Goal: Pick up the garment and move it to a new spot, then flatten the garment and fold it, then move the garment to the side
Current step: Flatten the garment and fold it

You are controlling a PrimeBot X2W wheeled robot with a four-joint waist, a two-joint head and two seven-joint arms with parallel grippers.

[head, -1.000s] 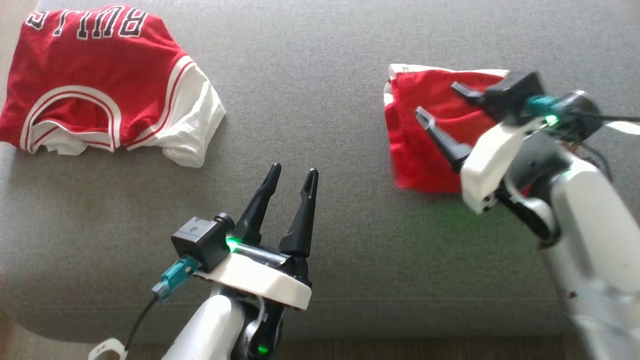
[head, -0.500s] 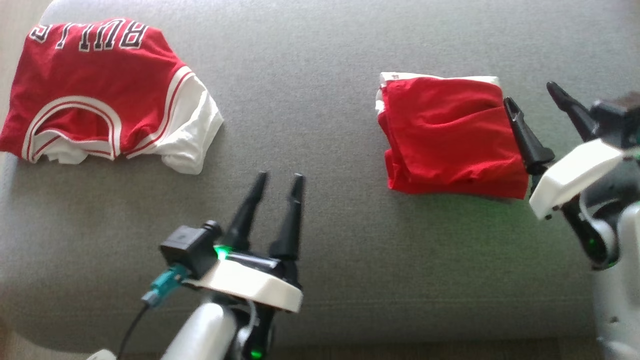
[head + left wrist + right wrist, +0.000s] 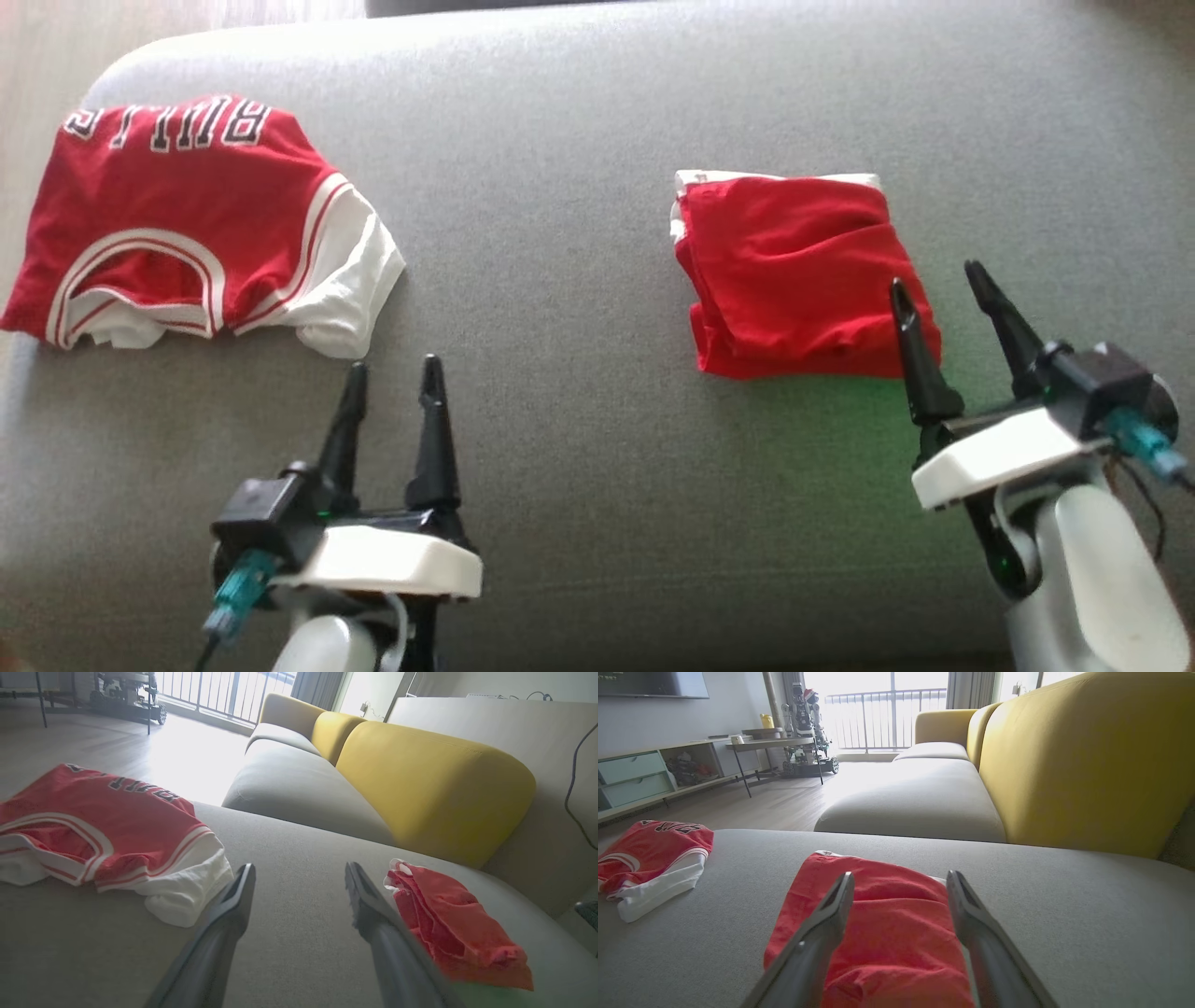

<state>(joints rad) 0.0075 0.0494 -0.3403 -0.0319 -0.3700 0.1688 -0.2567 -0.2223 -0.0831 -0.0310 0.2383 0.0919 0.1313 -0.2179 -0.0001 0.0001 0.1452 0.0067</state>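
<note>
Head view: I see a red Bulls jersey (image 3: 187,205) on the grey sofa seat (image 3: 560,140), my left gripper (image 3: 392,366) with jaws spread, the folded red garment (image 3: 794,271) lying flat, my right gripper (image 3: 936,276) over its near corner, jaws spread.

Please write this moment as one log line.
left gripper: open, empty | right gripper: open, empty | folded red garment: on grey cushion | jersey: crumpled, left

garment (image 3: 794,271) — red | jersey (image 3: 187,191) — red, white trim | cushion (image 3: 560,280) grey
</note>
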